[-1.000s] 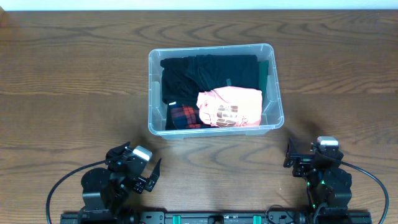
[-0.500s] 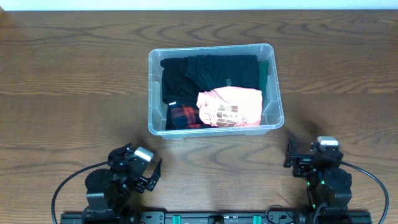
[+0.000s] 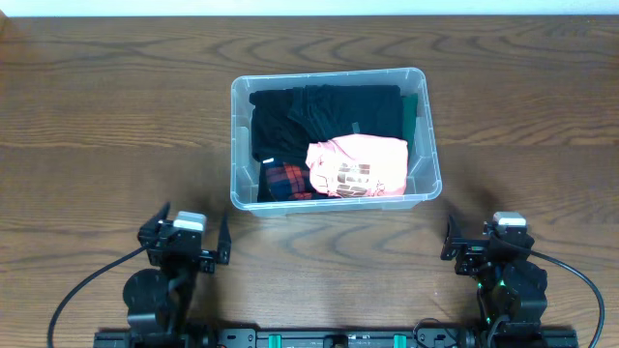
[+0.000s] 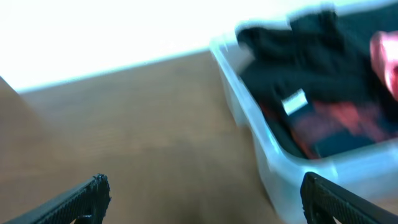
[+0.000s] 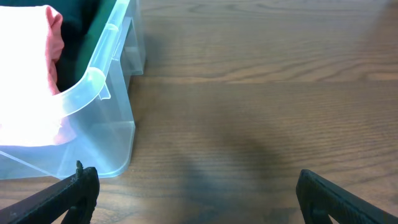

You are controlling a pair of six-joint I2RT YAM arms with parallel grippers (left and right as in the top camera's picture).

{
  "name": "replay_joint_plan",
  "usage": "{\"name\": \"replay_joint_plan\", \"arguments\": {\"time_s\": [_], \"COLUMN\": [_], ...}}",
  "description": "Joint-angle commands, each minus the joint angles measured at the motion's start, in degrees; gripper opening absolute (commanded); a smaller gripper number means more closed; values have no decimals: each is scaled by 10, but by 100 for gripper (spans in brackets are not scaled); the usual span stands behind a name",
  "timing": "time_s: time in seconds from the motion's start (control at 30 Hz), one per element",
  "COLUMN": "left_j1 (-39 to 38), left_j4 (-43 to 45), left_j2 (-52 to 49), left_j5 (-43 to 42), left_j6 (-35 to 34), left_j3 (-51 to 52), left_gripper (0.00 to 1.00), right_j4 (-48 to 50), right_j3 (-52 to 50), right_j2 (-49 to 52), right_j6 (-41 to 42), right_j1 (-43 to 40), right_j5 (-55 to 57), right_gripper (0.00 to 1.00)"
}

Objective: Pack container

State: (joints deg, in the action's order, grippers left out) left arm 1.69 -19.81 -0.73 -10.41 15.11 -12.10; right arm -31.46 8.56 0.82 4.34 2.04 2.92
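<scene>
From overhead, the container (image 3: pixel 233 145) sits mid-worktop, mouth up. Its long axis runs left to right, turned slightly, with one long wall facing both arms. Inside are black garments (image 3: pixel 319 111), a red plaid piece (image 3: pixel 285 179) and a pink garment (image 3: pixel 356 164) heaped at the near right corner. The left end effector (image 3: pixel 193 227) and right end effector (image 3: pixel 488 237) hover well short of the container, jaws spread and empty. The pink heap looks the likeliest trouble: a finger pressing it down could snag the cloth and pull it over the rim on the way out. The left wrist view is blurred; its end effector (image 4: pixel 205 199) gapes wide over bare worktop, and the container (image 4: pixel 273 168) lies ahead to the right, so a careless reach could knock the near wall and slide the light bin. In the right wrist view, the end effector (image 5: pixel 196 193) is equally wide, with the container's rounded corner (image 5: pixel 106 118) just ahead on the left, where an inward swing could clip it.
</scene>
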Motion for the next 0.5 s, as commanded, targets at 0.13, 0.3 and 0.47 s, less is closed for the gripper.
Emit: {"name": "replay_joint_plan", "arguments": {"time_s": [0.13, 0.3, 0.47], "left_j1": [-3, -3, -3], "left_j4": [71, 91, 127], "left_j2": [6, 6, 6], "left_j5": [22, 21, 21], "left_j6": [-10, -11, -17], "left_j3": [19, 50, 85], "left_gripper": [98, 98, 98], "right_j4": [2, 2, 2], "right_j3": [-2, -2, -2], "right_j2": [-5, -5, -5], "right_j6": [8, 8, 8], "right_j1": [-4, -4, -4], "right_j5": [-2, -2, -2], "right_gripper": [99, 99, 99]}}
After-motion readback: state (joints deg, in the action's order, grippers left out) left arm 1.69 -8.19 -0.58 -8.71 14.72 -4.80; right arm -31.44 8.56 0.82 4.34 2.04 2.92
